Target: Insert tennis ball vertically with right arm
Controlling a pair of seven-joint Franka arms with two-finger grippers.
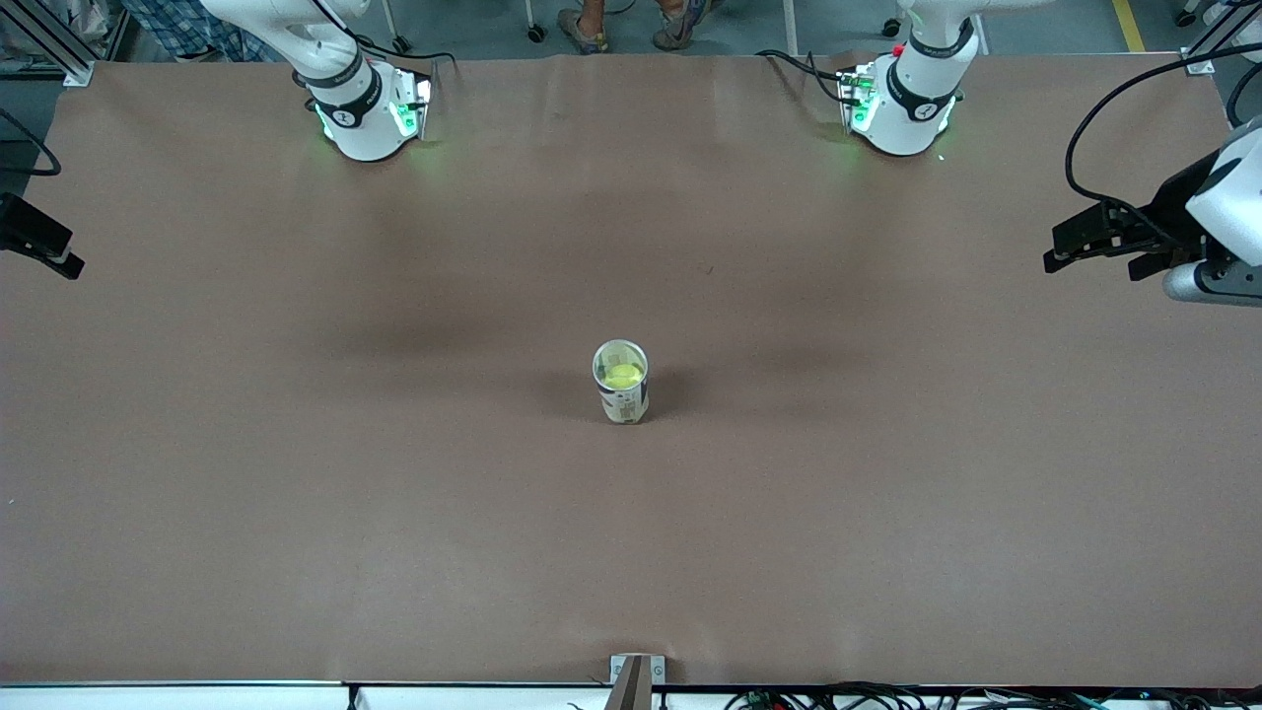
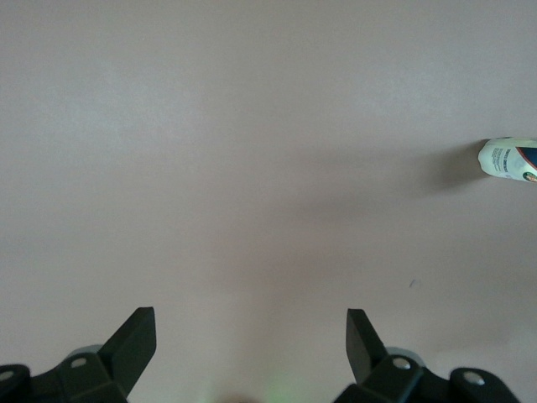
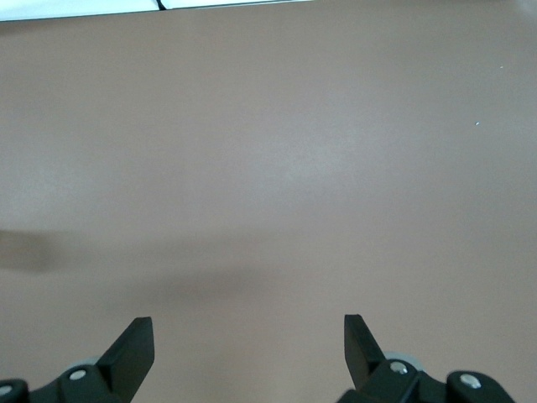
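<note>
can (image 1: pixel 621 383): upright near the middle of the surface (image 1: pixel 296 493) | tennis ball (image 1: pixel 622 375): inside the can | left hand (image 1: pixel 1094 242): over the surface edge at the left arm's end, fingers apart | right hand (image 1: pixel 39 247): over the edge at the right arm's end, fingers apart | both well apart from the can

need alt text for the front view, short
An upright clear can with a yellow-green tennis ball inside stands alone mid-table on the brown table. Both arms are drawn back to the table's ends: the left claw open at its end, the right claw open at the other, neither holding anything.
</note>
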